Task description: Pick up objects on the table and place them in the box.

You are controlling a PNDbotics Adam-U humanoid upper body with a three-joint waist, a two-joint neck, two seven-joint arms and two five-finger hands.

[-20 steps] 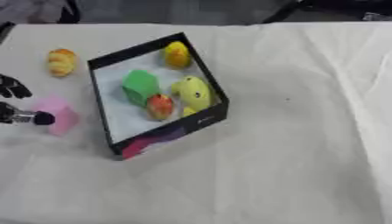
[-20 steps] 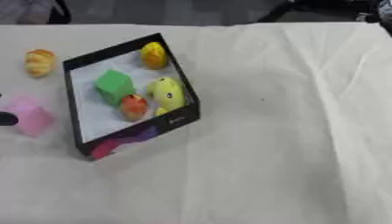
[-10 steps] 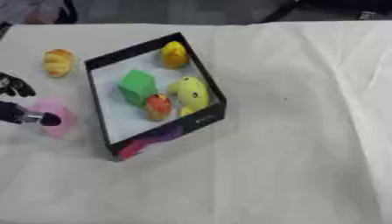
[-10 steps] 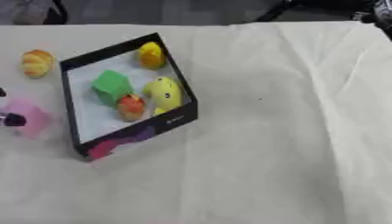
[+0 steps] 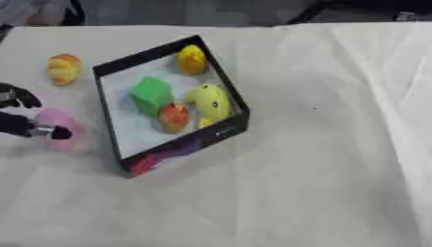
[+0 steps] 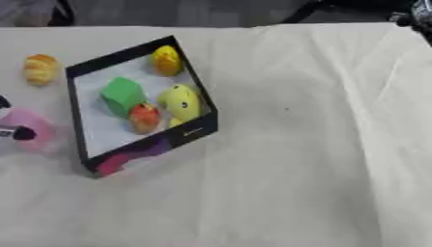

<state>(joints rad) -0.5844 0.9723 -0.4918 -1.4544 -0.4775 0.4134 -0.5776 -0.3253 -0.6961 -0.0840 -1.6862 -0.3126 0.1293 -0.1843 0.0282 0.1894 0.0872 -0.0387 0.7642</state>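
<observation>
A black box (image 5: 233, 130) with a white floor stands askew left of centre. Inside lie a green block (image 5: 152, 94), a small yellow toy (image 5: 192, 59) in the far corner, a larger yellow toy (image 5: 211, 101) and an orange-red fruit (image 5: 174, 116). A pink object (image 5: 60, 140) rests on the cloth left of the box. My left hand (image 5: 19, 124) comes in from the left edge, one dark finger lying across the pink object's front and others curled over its far side. A yellow-orange pastry-like piece (image 5: 63, 68) lies beyond them. My right hand shows at the far right corner.
A white cloth (image 5: 320, 159) covers the whole table, with wide open room right of the box and in front of it. Dark shapes stand beyond the far edge.
My left hand's finger has slid right onto the pink object. The pink object and the box have stayed where they were.
</observation>
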